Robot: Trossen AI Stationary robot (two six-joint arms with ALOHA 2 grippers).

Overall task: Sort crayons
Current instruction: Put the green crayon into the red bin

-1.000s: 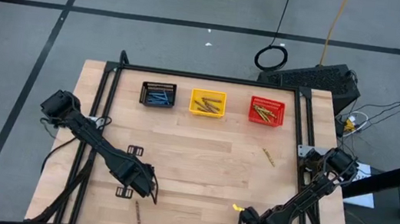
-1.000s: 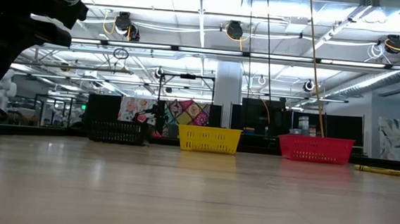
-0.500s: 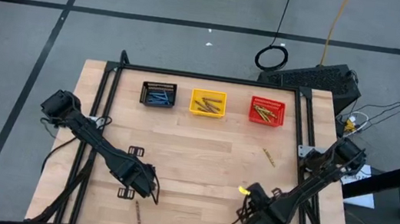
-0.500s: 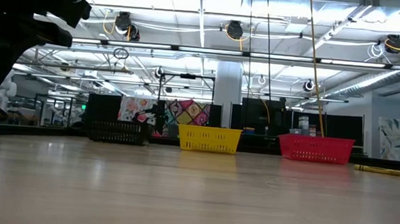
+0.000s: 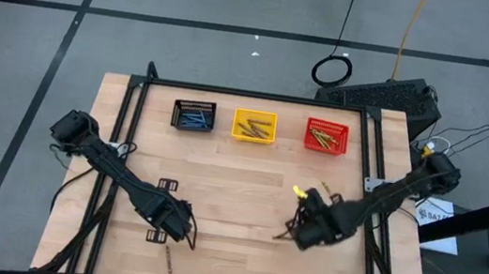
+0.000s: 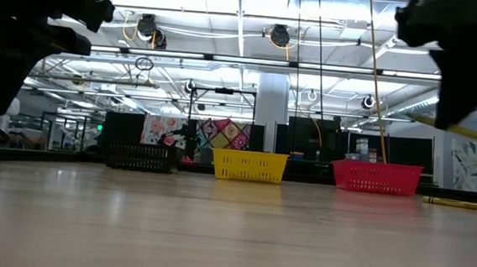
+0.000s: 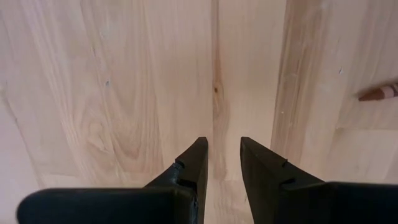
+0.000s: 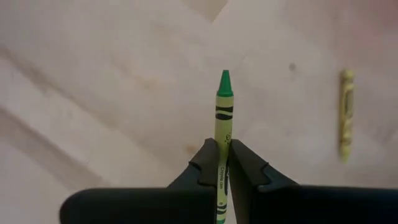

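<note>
Two dark jointed arms, left claw (image 7: 222, 163) matte black, tapered fingers (image 7: 194, 163), apparently plastic

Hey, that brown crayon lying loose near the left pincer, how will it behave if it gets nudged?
The brown crayon looks thin and round, so it would probably roll on the smooth table. Being so small, it is likely light and could skid. It may snap if squeezed hard.

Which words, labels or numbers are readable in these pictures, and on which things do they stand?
No text can be read with certainty.
The green crayon in the right gripper has small print along its wrapper: too small to read.
The white sheet beside the table's right edge has dark print: too blurred to read.
The bins show no text.
</note>
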